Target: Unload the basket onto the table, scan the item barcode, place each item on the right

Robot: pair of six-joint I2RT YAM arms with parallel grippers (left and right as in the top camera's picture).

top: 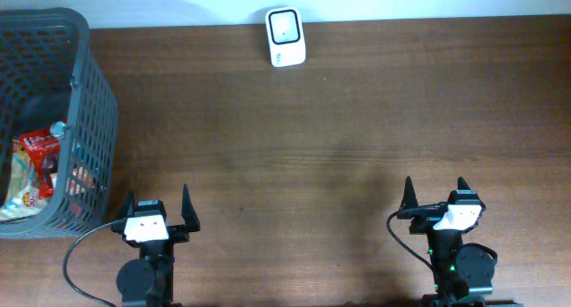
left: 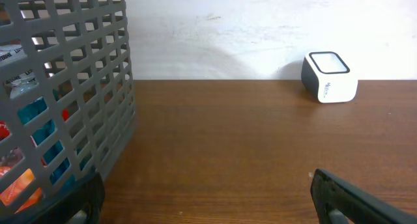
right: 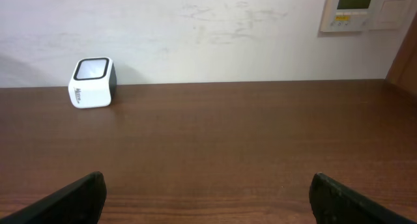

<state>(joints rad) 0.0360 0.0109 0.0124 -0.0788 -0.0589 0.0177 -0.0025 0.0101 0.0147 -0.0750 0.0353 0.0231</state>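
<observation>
- Left hand (top: pixel 159 205) hangs at the near edge of the surface (top: pixel 312 137), its jaws spread wide with nothing between them. The right hand (top: pixel 436 196) sits the same way on the other side, also empty.
- Items to be scanned lie inside the grey basket (top: pixel 96 111) at the left side of the surface, just beside the left hand. A red packet (top: pixel 37 152) shows on top, with a paler packet (top: pixel 20 193) next to it.
- Against the far edge near the middle stands the scanner (top: pixel 285 37), well apart from both hands, its window facing upward.
- As I judge it, the step in hand is the first pick. The left hand is nearer and should go up and over the basket's rim, not at its lattice wall.
- Come straight down on the red packet, jaws across its narrower side, and close on an edge or fold so the printed face is not covered.
- No barcode is visible from here, so expect to turn the packet once it is lifted.
- Lift well clear of the rim before crossing toward the scanner, since a soft packet may sag and catch.
</observation>
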